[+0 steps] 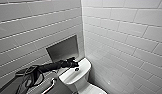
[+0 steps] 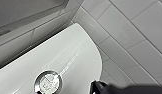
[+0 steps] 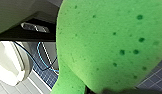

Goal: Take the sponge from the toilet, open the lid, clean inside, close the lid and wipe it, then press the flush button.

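Note:
The white toilet (image 1: 83, 75) stands in the corner, its tank top (image 2: 72, 55) glossy. The flush button (image 1: 77, 69) sits in the middle of that top and appears round with a metallic rim (image 2: 48, 82) in the left wrist view. My left arm reaches over the tank, and the shut left gripper (image 1: 74, 64) hangs just above and beside the button; its dark tip (image 2: 98, 87) is a short way from the button. The bright green sponge (image 3: 107, 42) looms large in the right wrist view, gripped at its lower edge by my right gripper (image 3: 102, 91).
Tiled walls close in behind and to the right of the toilet. A grey recessed panel (image 1: 63, 50) is set in the wall above the tank. A pale rail (image 1: 50, 86) runs beside the tank on the left. A blue cable (image 3: 44, 60) lies on the floor.

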